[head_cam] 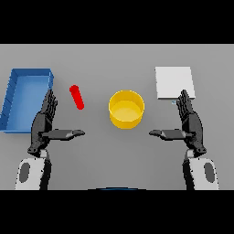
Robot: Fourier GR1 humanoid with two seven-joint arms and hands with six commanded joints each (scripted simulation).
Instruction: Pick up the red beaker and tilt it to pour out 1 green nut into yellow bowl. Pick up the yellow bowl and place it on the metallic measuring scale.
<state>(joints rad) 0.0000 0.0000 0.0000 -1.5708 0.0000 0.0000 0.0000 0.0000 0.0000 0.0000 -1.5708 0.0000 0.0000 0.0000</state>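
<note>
Nearest the camera, at the near edge of the grey surface (96,155): two hands, listed left to right.

Left hand (44,122): near-left part of the surface, fingers straight and pointing toward the far edge, thumb stretched out sideways toward the middle. Holds nothing. Its fingertips sit at the right edge of the blue tray.

Blue tray (13,89): shallow, rectangular, along the left edge of the surface. Nothing visible inside.

Red beaker (77,97): small, slim, red, standing upright on the surface between the tray and the bowl, apart from both and from the left hand. Contents cannot be made out.

Yellow bowl (126,119): round, upright, at the centre of the surface, midway between the two hands, touched by neither. Inside shows only yellow.

White scale (173,81): flat, square, pale slab toward the far-right part of the surface, well apart from the bowl.

Right hand (189,122): near-right part of the surface, fingers straight, thumb stretched toward the middle. Holds nothing. Its fingertips overlap the near edge of the scale in the head view; contact cannot be told.
</note>
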